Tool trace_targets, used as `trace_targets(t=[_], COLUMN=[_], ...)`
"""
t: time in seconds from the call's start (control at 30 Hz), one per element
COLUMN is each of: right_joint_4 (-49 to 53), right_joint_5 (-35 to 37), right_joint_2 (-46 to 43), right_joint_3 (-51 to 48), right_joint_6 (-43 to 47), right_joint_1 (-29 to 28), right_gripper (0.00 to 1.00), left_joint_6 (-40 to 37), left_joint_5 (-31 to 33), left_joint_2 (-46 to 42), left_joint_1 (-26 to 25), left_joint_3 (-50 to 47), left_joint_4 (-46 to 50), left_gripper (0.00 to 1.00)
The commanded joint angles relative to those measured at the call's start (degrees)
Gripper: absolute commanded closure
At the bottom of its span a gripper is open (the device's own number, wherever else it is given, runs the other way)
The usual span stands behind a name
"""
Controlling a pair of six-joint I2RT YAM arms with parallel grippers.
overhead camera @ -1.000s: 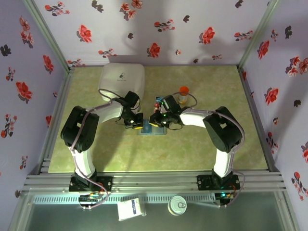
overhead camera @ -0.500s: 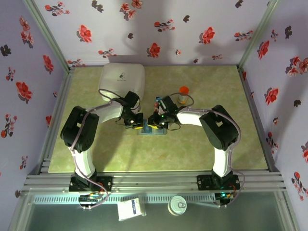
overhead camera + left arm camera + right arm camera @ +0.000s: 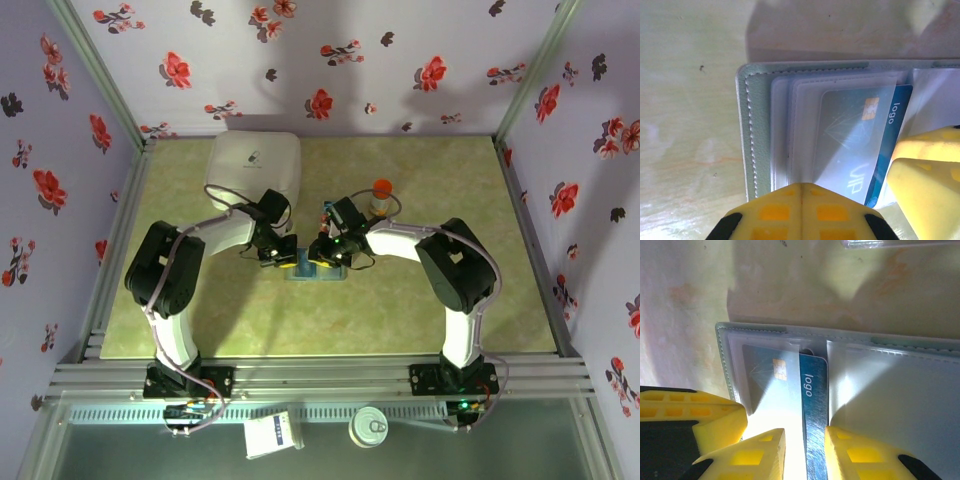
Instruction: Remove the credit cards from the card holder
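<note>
A white box (image 3: 255, 165) is seen at the back of the tabletop (image 3: 430, 300), a little left of centre. Nearer and to its right, the left gripper (image 3: 801, 187) is set on the left part of the holder (image 3: 746, 130). The holder is laid open and flat near the middle of the tabletop, between the two grippers. The left jaws are pressed together, with only a thin seam between the yellow tips and nothing seen held between them. They are placed over one edge of the clear sleeves (image 3: 782, 125), just inside the holder's stitched border.

In the left wrist view, a blue-teal card (image 3: 855, 140) with a gold chip is seen tucked mostly under the topmost sleeve. It is found just to the right of the closed jaws, not between them. A bare strip of the card, printed with the word "logo", is exposed beyond the sleeve on its right side.

The right gripper (image 3: 805, 437) is set on that strip. Its jaws are held a little apart, with one tip placed on the sleeved part of the card and the other touching the card's bare edge, so the strip is bracketed by them. Whether the card is actually pinched cannot be told.

Further right and farther back, an orange-capped bottle (image 3: 381, 197) is stood upright, apart from the holder.
</note>
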State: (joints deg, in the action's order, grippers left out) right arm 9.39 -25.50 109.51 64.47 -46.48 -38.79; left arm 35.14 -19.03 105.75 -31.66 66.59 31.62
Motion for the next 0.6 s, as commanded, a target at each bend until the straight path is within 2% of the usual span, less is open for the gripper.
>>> trace_targets(t=[0.0, 0.17, 0.57], right_joint_4=[1.28, -0.32, -4.41], right_joint_5=[1.48, 0.78, -1.31], right_joint_2=[-2.37, -2.02, -0.90], right_joint_3=[-0.17, -0.89, -2.92], right_joint_6=[1.15, 0.26, -2.17], right_joint_1=[-0.24, -0.06, 0.81], right_gripper=[0.73, 0.73, 0.73], left_joint_6=[-1.11, -0.35, -0.92], left_joint_5=[-0.39, -2.93, -2.25], left_joint_2=[-3.00, -2.42, 1.28], left_joint_1=[-0.02, -0.22, -0.24], left_joint_3=[1.49, 1.43, 1.50], left_joint_4=[3.33, 1.80, 1.18], left_gripper=[0.98, 1.00, 1.00])
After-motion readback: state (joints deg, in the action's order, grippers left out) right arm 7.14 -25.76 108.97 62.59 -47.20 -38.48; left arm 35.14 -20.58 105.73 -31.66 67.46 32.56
